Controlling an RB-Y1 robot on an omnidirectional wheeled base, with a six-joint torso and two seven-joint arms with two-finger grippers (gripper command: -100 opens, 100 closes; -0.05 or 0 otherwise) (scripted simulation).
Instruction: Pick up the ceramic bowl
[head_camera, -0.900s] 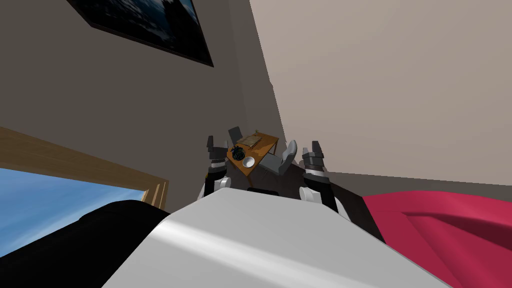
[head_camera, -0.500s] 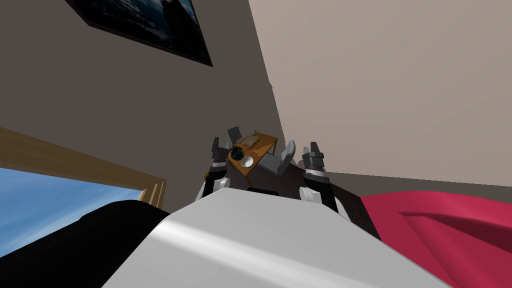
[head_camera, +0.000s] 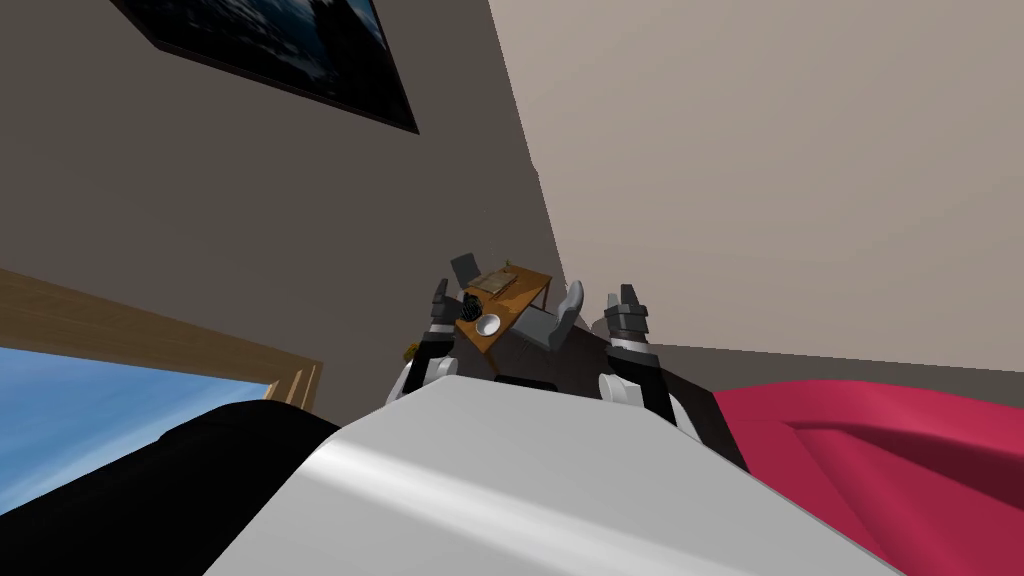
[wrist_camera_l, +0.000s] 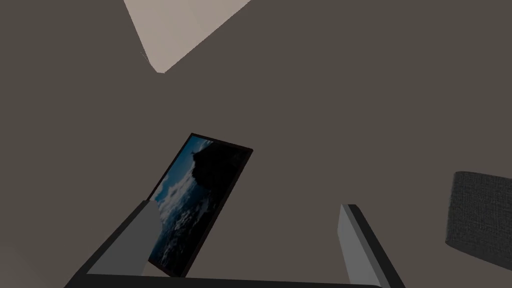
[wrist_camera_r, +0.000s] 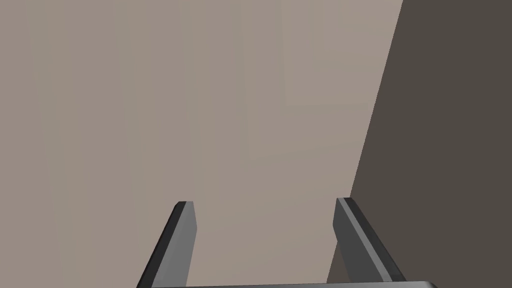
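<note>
White bowl (head_camera: 487, 324) sits upright on the near end of the small wooden table (head_camera: 512, 306), and nothing is holding it. Left gripper (head_camera: 438, 290) is raised just beside the table's edge. The bowl lies just off its inner side, slightly nearer the robot, apart from the fingers (wrist_camera_l: 350, 240). Those fingers stand wide apart with nothing between them. Right gripper (head_camera: 622, 300) is raised on the far side of the table, well apart from the bowl. Its fingers (wrist_camera_r: 182, 245) are also spread wide and empty. The bowl is between the two grippers, closer to the left one. A dark round object (head_camera: 470, 303) is on the table just beyond the bowl, right next to the left gripper. A flat tan item (head_camera: 495, 283) lies farther along the top. A light grey chair (head_camera: 555, 322) stands between the table and the right gripper, and a dark grey chair (head_camera: 465, 268) stands past the left gripper. Off the left gripper's inner finger, the left wrist view shows a dark textured block (wrist_camera_l: 480, 215). It is probably that dark chair's back, but that can't be confirmed. A red upholstered piece (head_camera: 880, 440) sits outboard of the right arm.
</note>
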